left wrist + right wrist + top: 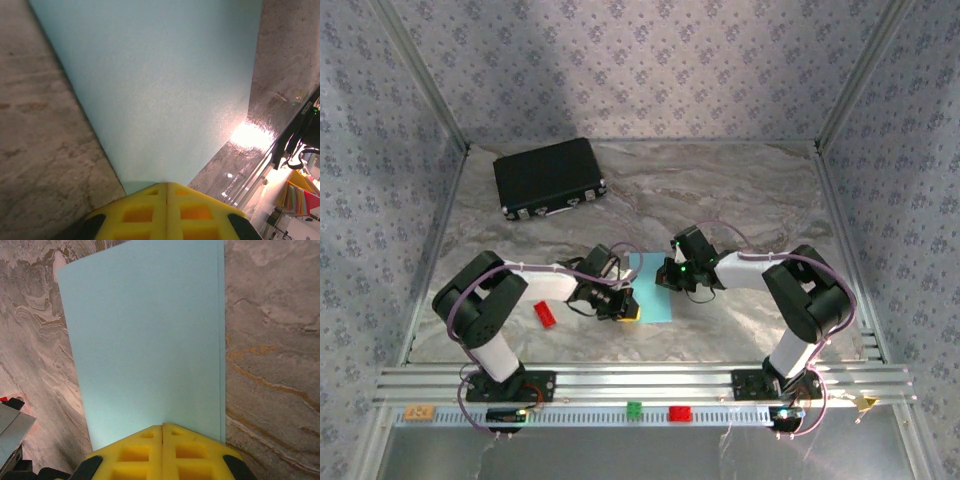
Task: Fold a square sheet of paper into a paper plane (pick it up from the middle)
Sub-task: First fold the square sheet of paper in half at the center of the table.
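Observation:
The square sheet of paper is light blue and lies flat on the marble table as a narrow rectangle, doubled over. A second layer's edge runs along its right side. My left gripper is shut, its yellow tips together over the sheet's near corner edge. My right gripper is shut too, its tips set on the right side of the sheet. Neither pair of jaws has paper between them. The paper plane is out of view.
A black case lies at the back left. A small red brick sits just left of my left wrist. A green brick and a red brick rest on the front rail. Metal frame posts and patterned walls close in the table.

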### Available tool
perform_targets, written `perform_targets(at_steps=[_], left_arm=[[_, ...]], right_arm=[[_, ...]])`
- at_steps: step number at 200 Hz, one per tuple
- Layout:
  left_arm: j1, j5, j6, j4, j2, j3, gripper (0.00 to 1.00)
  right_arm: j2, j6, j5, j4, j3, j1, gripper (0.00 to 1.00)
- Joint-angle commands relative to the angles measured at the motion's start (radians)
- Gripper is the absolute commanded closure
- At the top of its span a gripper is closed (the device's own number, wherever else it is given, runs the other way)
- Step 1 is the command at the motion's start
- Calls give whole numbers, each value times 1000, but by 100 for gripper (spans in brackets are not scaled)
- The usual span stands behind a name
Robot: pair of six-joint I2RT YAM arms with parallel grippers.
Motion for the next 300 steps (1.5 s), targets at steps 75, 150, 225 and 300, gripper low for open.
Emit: perform_targets(at_steps=[75,150,225,300], left_arm=[[-38,-77,68,-128,-104,-58,100],[-52,-222,67,-213,-308,28,100],[127,-93,19,-115,-117,209,100],[185,18,11,-51,186,404,100]], right_arm=[[35,-3,57,-112,-31,-11,100],[-23,-35,1,-78,11,-6,100],[-318,10,137,-188,-8,-8,82],[-478,183,157,-175,-198,77,75]])
